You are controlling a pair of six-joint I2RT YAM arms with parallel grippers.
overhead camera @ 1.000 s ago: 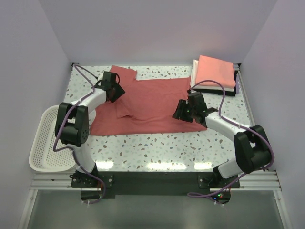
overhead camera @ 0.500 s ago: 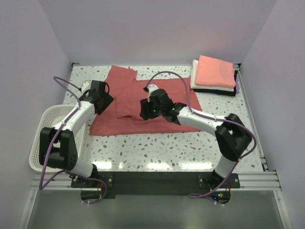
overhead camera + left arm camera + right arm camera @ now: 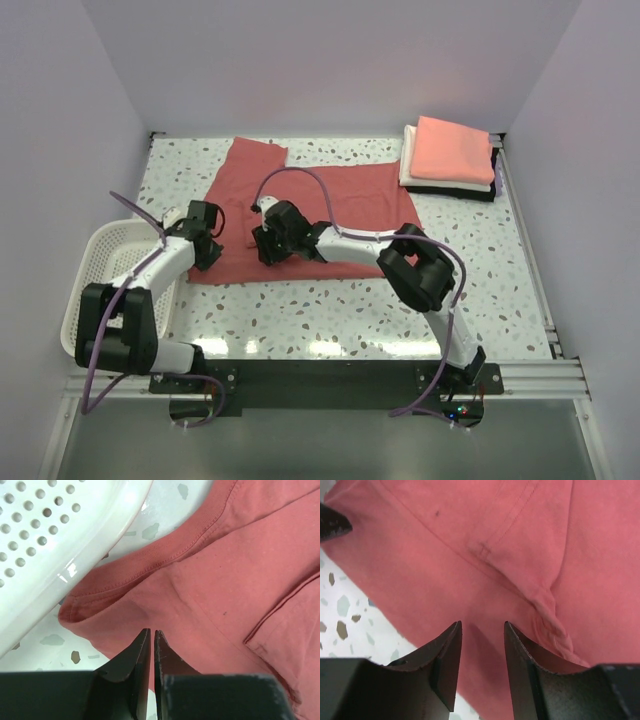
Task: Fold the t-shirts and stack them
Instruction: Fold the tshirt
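From above, the brick-red t-shirt (image 3: 335,205) lies spread on the table (image 3: 330,300). Its long axis runs roughly from 9 to 3 o'clock, with one part reaching toward 11. The folded t-shirts (image 3: 450,155) sit stacked right beside its far-right end at 2 o'clock, and the basket (image 3: 85,300) sits off the table edge at 8. Both grippers are at the shirt's near-left end. The left gripper (image 3: 205,248) is at the corner beside the basket. The right gripper (image 3: 270,243) is just to 3 o'clock of it on the near edge, with its arm stretched far across. From both sets of fingers, nearly all the cloth lies toward 1 to 3 o'clock. Any fold therefore probably carries this end that way, and the left arm is the nearer one to the corner.

In the left wrist view, the left gripper (image 3: 151,632) has its fingers almost pressed together, with only a thin slit between them. Red shows in the slit, but it is just the flat cloth of the brick-red t-shirt (image 3: 225,580) below them. The hemmed corner is at 10 o'clock of the tips, and the basket (image 3: 50,530) is just beyond it.

In the right wrist view, the right gripper (image 3: 481,645) has its fingers spread with nothing between them. It hovers over flat cloth of the brick-red t-shirt (image 3: 470,555). A sleeve seam and a small pucker lie toward 1 to 3 o'clock, and bare table (image 3: 345,615) lies at 9.
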